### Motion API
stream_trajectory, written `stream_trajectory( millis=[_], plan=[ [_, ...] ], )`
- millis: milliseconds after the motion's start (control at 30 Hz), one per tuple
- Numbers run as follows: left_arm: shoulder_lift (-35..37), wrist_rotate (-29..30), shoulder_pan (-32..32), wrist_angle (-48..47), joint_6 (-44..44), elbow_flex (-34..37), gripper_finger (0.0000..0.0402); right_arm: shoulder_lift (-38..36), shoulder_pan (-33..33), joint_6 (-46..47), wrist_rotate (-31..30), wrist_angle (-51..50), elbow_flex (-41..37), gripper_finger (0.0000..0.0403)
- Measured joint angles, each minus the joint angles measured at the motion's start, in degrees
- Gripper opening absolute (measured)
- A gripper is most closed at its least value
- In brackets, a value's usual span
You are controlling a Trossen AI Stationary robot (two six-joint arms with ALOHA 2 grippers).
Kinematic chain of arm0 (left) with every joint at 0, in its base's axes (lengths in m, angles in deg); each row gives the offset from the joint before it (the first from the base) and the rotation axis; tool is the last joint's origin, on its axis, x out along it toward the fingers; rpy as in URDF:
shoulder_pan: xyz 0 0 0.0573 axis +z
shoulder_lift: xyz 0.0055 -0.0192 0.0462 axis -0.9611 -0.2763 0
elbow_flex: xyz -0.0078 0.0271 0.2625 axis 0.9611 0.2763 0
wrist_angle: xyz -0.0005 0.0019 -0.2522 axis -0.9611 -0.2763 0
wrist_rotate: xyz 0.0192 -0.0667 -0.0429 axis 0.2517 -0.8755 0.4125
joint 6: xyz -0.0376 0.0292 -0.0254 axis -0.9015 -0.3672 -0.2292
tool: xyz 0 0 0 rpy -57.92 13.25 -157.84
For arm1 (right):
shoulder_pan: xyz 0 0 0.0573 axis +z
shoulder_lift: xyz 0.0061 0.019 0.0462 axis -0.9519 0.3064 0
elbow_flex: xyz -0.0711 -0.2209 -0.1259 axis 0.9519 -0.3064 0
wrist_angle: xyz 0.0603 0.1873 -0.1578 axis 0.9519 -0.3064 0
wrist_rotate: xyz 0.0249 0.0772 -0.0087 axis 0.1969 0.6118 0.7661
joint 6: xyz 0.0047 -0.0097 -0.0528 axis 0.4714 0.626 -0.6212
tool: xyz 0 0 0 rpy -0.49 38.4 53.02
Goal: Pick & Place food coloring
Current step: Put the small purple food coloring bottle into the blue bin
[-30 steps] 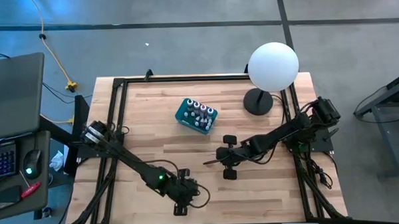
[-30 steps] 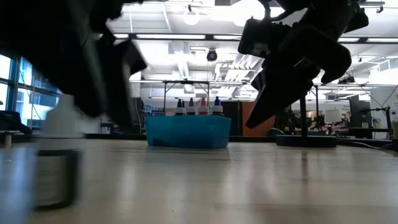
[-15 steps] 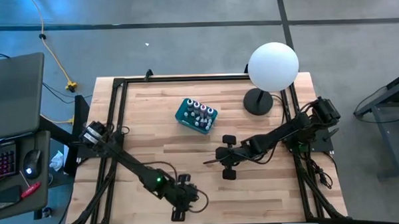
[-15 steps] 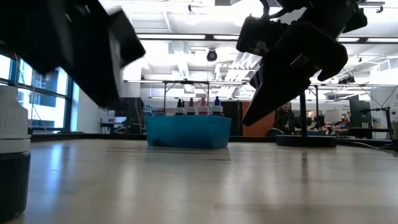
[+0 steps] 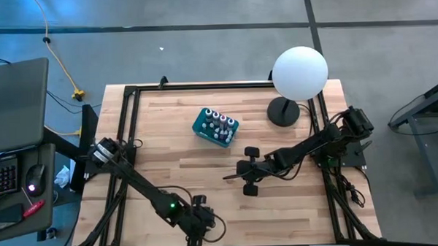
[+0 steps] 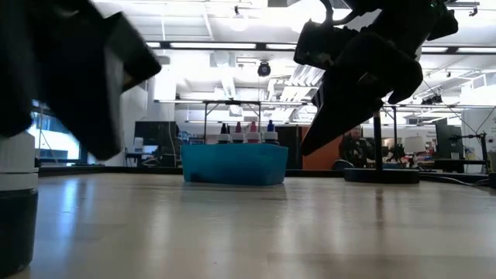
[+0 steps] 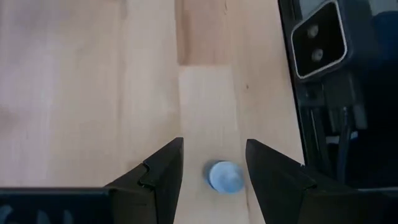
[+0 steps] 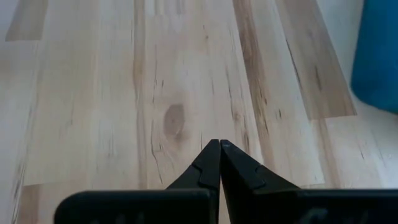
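Note:
One food coloring bottle, white cap and dark body, stands upright on its base on the table by the near edge (image 6: 15, 203). The left wrist view shows its cap from above (image 7: 225, 177). My left gripper (image 5: 197, 227) is open above it, pointing down, with one finger on each side of the cap (image 7: 214, 149) and a gap at both. Several more bottles (image 5: 219, 124) stand in the teal box (image 5: 204, 123), which also shows in the low view (image 6: 234, 164). My right gripper (image 5: 227, 178) is shut and empty above mid-table (image 8: 219, 144).
A white globe lamp (image 5: 299, 73) stands on a dark round base (image 5: 283, 112) at the far right. A black frame runs along the table's edges (image 5: 130, 93). A corner of the teal box shows in the right wrist view (image 8: 376, 56). Bare wood lies between the two arms.
My left gripper has moved toward the table's near edge and a little to the left, and it now sits higher in the low view. The bottle was blurred under it a second ago. It has since shifted left and has stood still on the table for the last half second.

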Motion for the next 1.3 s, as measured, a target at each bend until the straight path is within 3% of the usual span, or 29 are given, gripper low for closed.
stream_trajectory(
  millis=[267, 567, 1300],
  plan=[
    [-3.0, -2.4, -0.1, 0.2, -2.7, 0.0, 0.0172, 0.0, 0.0, 0.0, 0.0, 0.0, 0.0, 0.0002],
    [-3.0, -1.1, 0.0, 0.2, -2.7, 0.0, 0.0172, 0.0, 0.0, 0.0, 0.0, 0.0, 0.0, 0.0002],
    [-3.0, -5.1, 0.0, 0.2, -2.6, 0.0, 0.0172, 0.0, 0.0, 0.0, 0.0, 0.1, 0.0, 0.0002]
  ],
)
